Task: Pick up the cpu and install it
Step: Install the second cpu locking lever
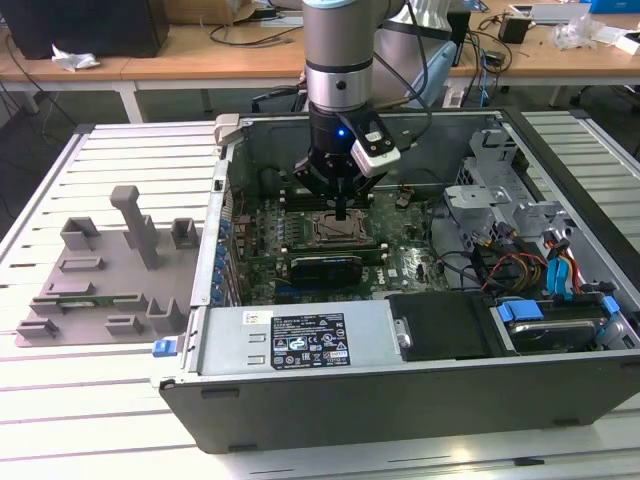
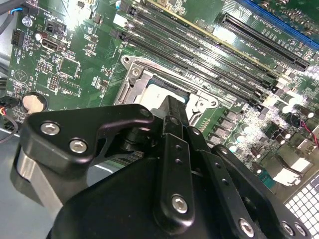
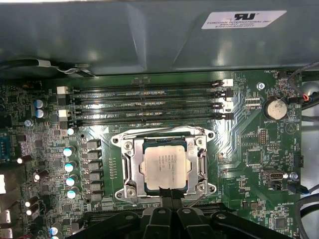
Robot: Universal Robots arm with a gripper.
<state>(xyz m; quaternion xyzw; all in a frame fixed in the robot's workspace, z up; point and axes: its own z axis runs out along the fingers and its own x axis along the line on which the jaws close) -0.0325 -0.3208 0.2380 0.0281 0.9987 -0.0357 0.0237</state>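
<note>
The cpu (image 3: pixel 164 164) lies flat in the motherboard socket (image 3: pixel 127 160), its silvery top up, inside the metal frame. My gripper (image 3: pixel 171 192) hovers just at one edge of the chip, its two black fingers pressed together and shut on nothing. In the second wrist view the fingers (image 2: pixel 172 112) hide part of the cpu (image 2: pixel 155 94), which sits in the socket (image 2: pixel 133 74). In the exterior view the gripper (image 1: pixel 343 213) points straight down over the socket (image 1: pixel 335 229) in the open computer case (image 1: pixel 300 395).
Memory slots (image 3: pixel 149 102) run beside the socket. A black power supply cover (image 1: pixel 440 325) and drive cages (image 1: pixel 490 195) with cables fill the case at the exterior view's right. Grey fixture blocks (image 1: pixel 125 255) stand on the slatted table at the exterior view's left.
</note>
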